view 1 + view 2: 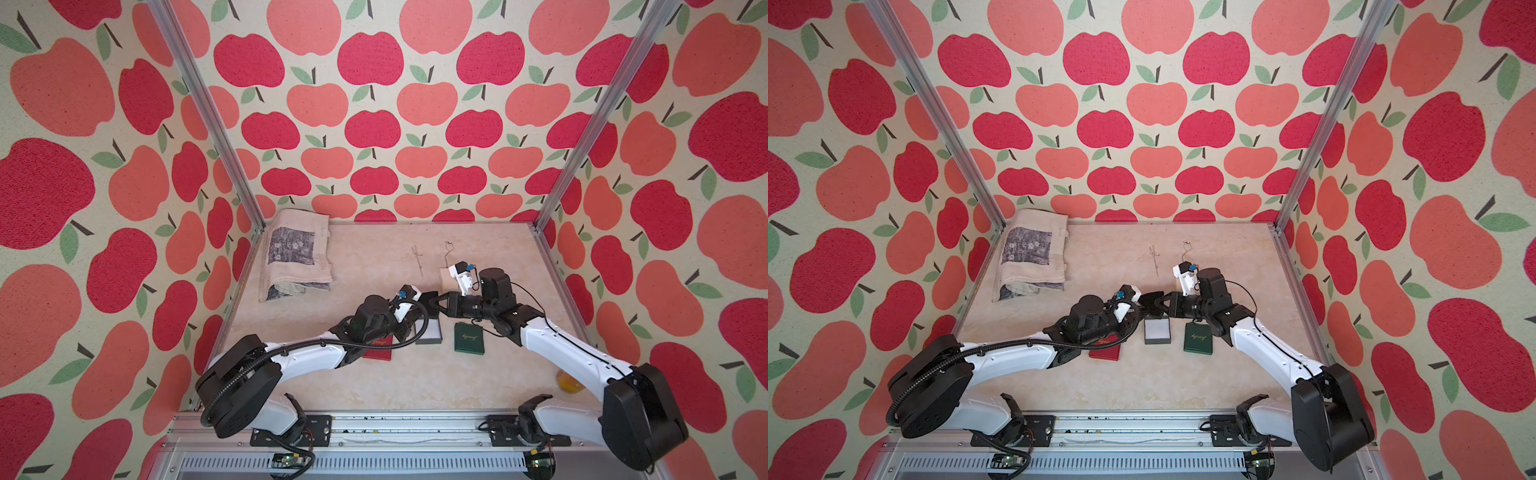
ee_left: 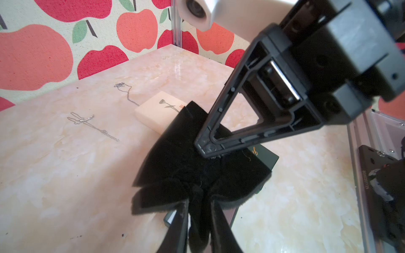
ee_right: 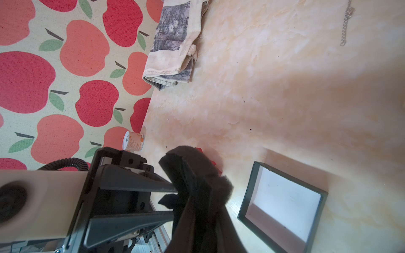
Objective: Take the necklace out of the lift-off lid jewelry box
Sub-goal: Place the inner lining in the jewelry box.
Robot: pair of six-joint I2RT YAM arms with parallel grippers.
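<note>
Nearest the robot, an orange object (image 1: 566,383) sits at the edge of the desk (image 1: 415,386), half hidden by the right arm. A little farther in, a red box (image 1: 379,354) lies under the left arm. The jewelry box (image 1: 1157,330) stands open beside it, showing a bare white inside. Its green lid (image 1: 1198,338) lies flat on the desk just to its right.

Above and just beyond the open box the two arms meet over a black pad (image 2: 175,153) of velvet, which is off the desk and bent into folds. The left claw (image 3: 174,200) has its jaws partly apart with a fold of the pad between them; whether they press it cannot be told. The right claw (image 2: 208,152) is closing on the pad's opposite edge. The necklace (image 2: 216,156) shows only as a thin glint against the velvet at that tip, too small to be sure of.

Past the pad lies a cream box (image 2: 160,111). Farther back, a silver chain (image 1: 417,258) and a second silver chain (image 1: 448,250) lie loose on the desk. A folded cloth (image 1: 297,253) rests in the far left corner.
</note>
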